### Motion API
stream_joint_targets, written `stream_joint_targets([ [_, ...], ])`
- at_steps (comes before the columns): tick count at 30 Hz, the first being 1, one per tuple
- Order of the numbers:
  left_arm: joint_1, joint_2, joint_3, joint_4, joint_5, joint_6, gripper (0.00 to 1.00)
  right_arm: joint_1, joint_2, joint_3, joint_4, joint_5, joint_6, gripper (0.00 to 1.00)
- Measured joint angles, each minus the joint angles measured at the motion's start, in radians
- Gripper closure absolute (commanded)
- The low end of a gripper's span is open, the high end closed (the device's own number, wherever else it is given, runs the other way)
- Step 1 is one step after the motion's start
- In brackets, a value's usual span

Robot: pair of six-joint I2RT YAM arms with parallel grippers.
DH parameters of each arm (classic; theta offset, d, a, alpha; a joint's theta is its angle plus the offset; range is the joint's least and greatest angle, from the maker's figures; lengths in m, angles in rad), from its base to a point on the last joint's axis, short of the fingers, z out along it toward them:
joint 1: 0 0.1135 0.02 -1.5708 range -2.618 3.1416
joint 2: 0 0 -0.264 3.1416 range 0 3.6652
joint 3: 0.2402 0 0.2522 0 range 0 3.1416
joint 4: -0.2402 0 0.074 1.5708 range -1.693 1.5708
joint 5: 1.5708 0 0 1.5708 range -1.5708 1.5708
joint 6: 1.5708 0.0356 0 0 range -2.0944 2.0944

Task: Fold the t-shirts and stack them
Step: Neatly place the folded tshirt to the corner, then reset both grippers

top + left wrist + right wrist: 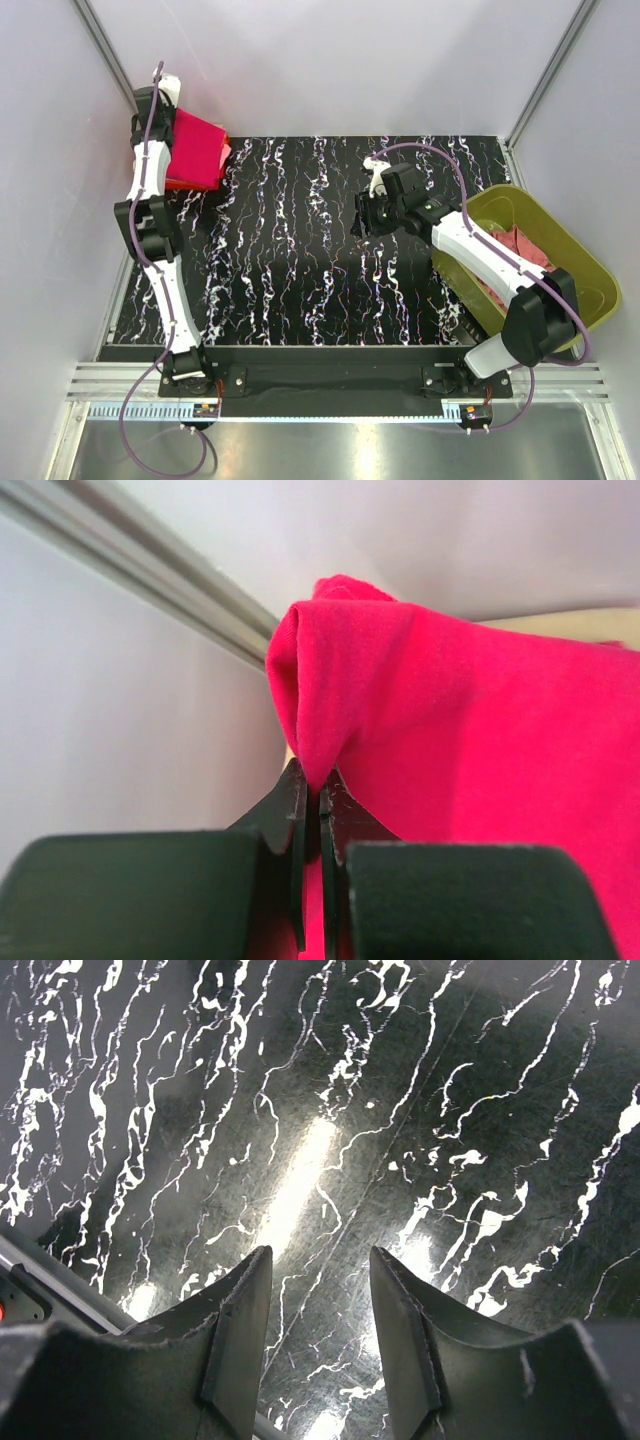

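The left gripper (320, 798) is pinching a raised fold of the crimson-pink t-shirt (470, 740). Its two fingers are pressing tightly together on the cloth, which is bulging up in a rounded ridge just above the tips. The shirt is lying as a folded square at the far left corner of the black marbled mat (300, 250), with part of it reaching past the mat's far edge. It is resting on other folded cloth: an orange-red edge (185, 184) is peeking out along its near side and a pink sliver (227, 150) at its right side (how many layers are under there cannot be told).

The right gripper (320, 1310) is hanging above the mat, to the right of the mat's centre, with its fingers spread apart and only bare marbled surface showing between them.

The olive-green tub (575, 260) is sitting over the mat's right edge. A dusty rose t-shirt (520, 245) is lying crumpled inside it, partly hidden behind the right arm.
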Motion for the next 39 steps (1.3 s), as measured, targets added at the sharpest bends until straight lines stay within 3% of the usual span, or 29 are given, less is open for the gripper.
stream_joint_targets([
  [11,0.032,0.086,0.005,0.156,-0.031,-0.078,0.98,-0.016,0.010,0.000,0.000,0.006,-0.004,0.49],
  [14,0.045,0.108,0.005,0.177,-0.025,-0.092,0.84,-0.018,0.015,0.000,0.000,0.015,-0.005,0.49],
  [15,0.049,0.116,0.002,0.187,-0.025,-0.096,0.64,-0.018,0.017,0.000,0.000,0.015,-0.006,0.49],
  [16,0.052,0.119,-0.002,0.196,-0.029,-0.094,0.51,-0.019,0.020,0.000,0.001,0.016,-0.006,0.49],
  [18,0.055,0.119,-0.019,0.228,-0.058,-0.114,0.35,-0.019,0.027,0.000,0.000,0.016,-0.006,0.49],
  [23,0.059,0.044,-0.189,0.336,-0.111,-0.194,0.27,-0.019,0.035,0.000,0.000,0.016,-0.006,0.49],
  [24,0.059,0.025,-0.219,0.337,-0.114,-0.217,0.18,-0.019,0.035,0.000,0.000,0.016,-0.006,0.49],
  [25,0.059,0.008,-0.242,0.335,-0.113,-0.240,0.01,-0.019,0.035,0.000,0.000,0.016,-0.006,0.49],
  [39,-0.036,-0.359,-0.428,0.191,-0.047,-0.493,0.01,-0.034,0.037,0.001,-0.001,-0.009,-0.004,0.47],
])
